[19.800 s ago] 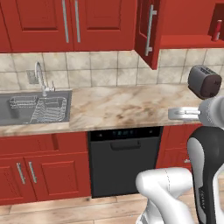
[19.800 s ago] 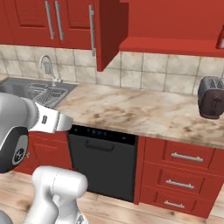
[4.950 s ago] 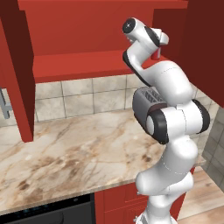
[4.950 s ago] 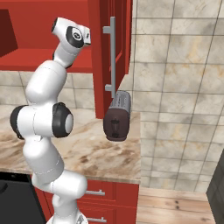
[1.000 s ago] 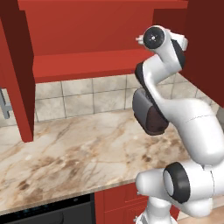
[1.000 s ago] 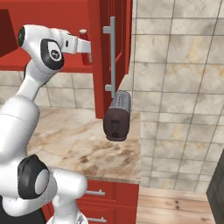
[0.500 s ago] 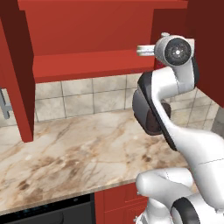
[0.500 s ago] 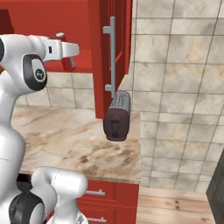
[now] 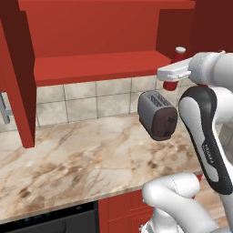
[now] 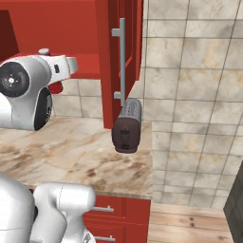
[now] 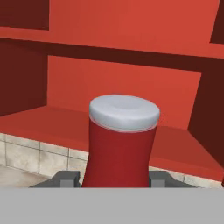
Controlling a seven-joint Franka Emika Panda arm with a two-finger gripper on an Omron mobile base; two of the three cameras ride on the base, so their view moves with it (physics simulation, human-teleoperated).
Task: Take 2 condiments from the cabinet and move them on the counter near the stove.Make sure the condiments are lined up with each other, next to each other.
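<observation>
Gripping the plain red bottle [image 11: 120, 148] by its lower body, the robot's gripper [image 11: 114, 179] has a dark finger [image 11: 66, 178] pressed to each side of it, the pale cap [image 11: 124, 112] standing upright and clear above them. From the left base camera the same red bottle [image 9: 174, 68] shows behind the white hand, raised in the air just in front of the right end of the cabinet's lower shelf [image 9: 95, 67]; the right base camera catches its cap and a strip of red body [image 10: 51, 80] behind the arm's white housing. Below the bottle, a dark grey toaster [image 9: 158, 114] stands on the beige marble-look counter [image 9: 77, 160], near the tiled back wall [image 9: 84, 101]. Beyond the bottle, the open red wall cabinet [image 11: 127, 94] shows its red inner shelf and back panel. To the right, an open cabinet door [image 10: 118, 52] with a long silver bar handle [image 10: 122, 60] hangs out over the toaster in the right base camera. At the lower left of the left base camera, the top edge of a black appliance [image 9: 50, 221] sits beneath the counter's front edge.
</observation>
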